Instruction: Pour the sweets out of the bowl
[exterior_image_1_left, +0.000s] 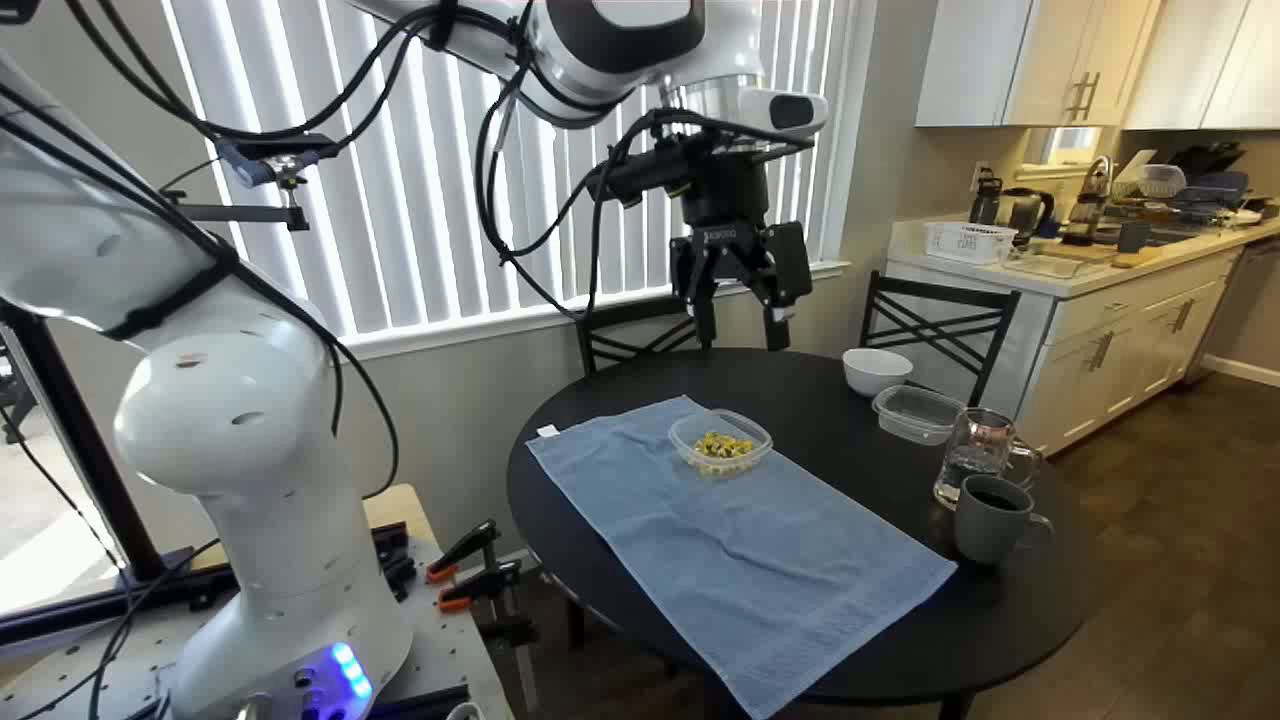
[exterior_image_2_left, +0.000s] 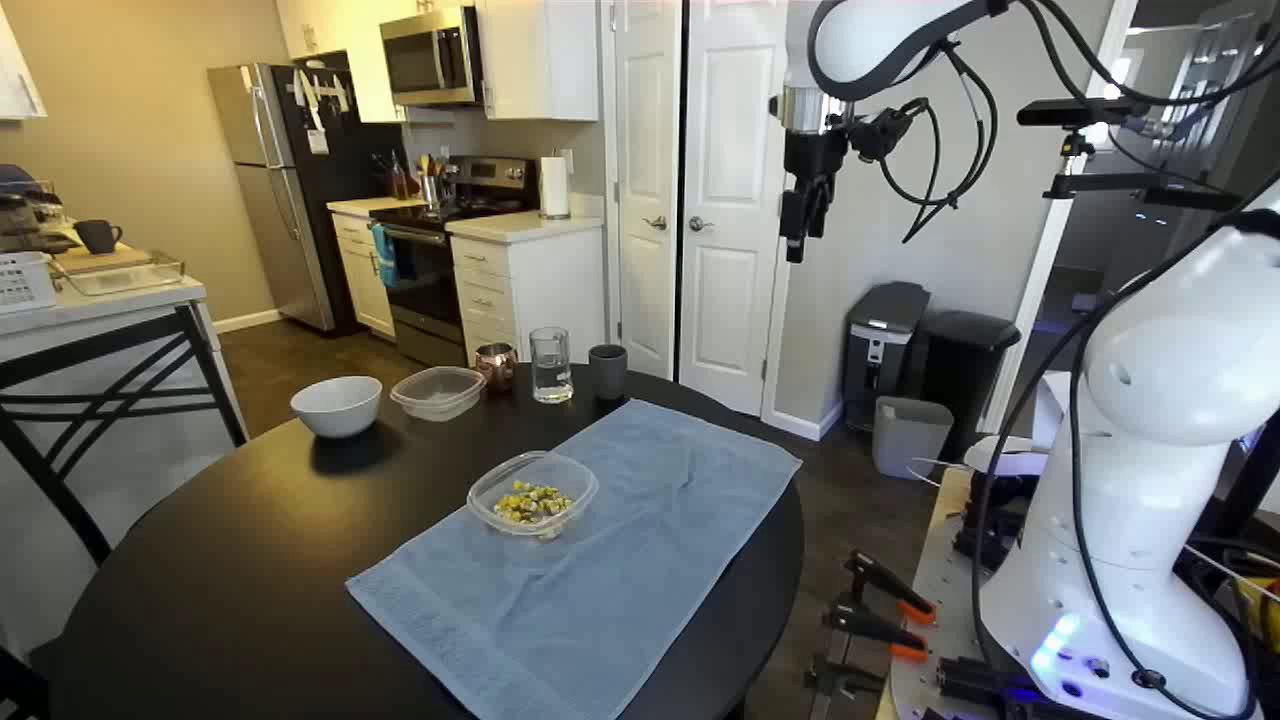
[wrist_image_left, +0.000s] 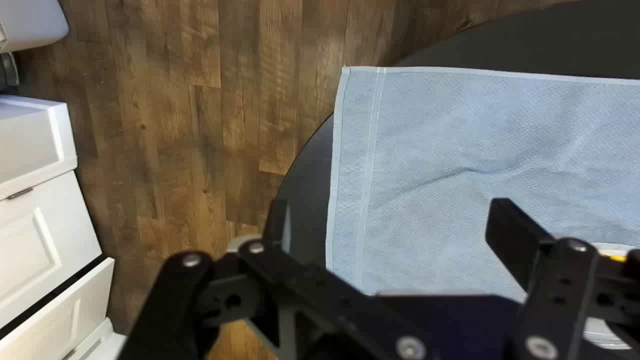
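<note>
Evidently, your tiny yellowish-golden sweets (exterior_image_1_left: 722, 446) sat unpoured in the clear, shallow plastic bowl (exterior_image_1_left: 686, 434) at the edge of the blue cloth towel (exterior_image_1_left: 740, 545). Well above it, your black two-fingered gripper (exterior_image_1_left: 741, 325) hung empty, jaws apart; grasping, lifting and tipping apparently remained.

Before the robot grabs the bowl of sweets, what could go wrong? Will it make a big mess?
The open gripper might bump the clear bowl while grabbing it, scattering the loose sweets inside. The bowl sits on the blue towel, so reaching too low could pinch the towel and drag both along. A wide swing might knock over the tall glass, which looks partly full.
</note>
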